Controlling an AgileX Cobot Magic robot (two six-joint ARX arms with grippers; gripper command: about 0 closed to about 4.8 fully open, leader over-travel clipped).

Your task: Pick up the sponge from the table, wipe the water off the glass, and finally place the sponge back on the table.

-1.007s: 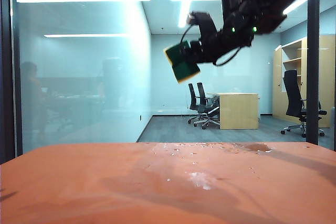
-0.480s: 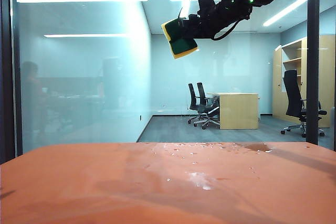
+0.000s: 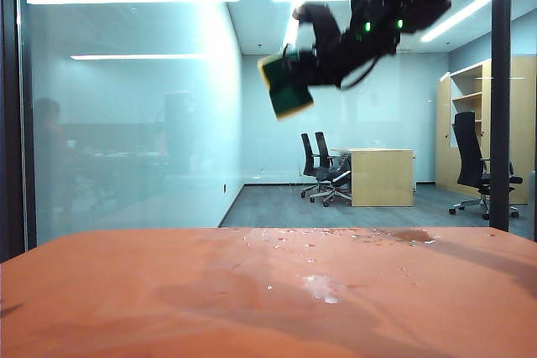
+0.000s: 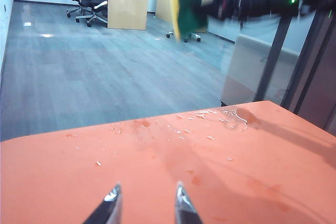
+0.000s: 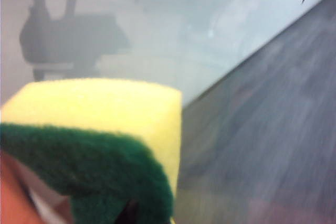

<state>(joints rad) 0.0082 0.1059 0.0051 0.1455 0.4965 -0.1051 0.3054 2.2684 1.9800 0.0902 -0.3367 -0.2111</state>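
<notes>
I have the right gripper [image 3: 295, 73] high up against the large clear glass wall pane [image 3: 126, 106], right of centre in the exterior view, its black arm reaching in from the upper right. Its fingers are clamped shut on the small rectangular yellow foam sponge with the dark green scouring face [image 3: 284, 85]; in the exterior view the green face is turned toward my camera, and the block sits tilted. In the right wrist view the sponge [image 5: 100, 140] fills the near part of the picture, blurred, so I cannot make out the fingers themselves there.

The left gripper [image 4: 144, 203] hangs low over the near part of the wide matte orange-red desk [image 3: 126, 299], its two fingers [image 4: 107, 208] partly open with nothing between them.

Small clear water droplets [image 3: 323, 287] glint on the desk right of centre, with more along the far edge beside the glass.
</notes>
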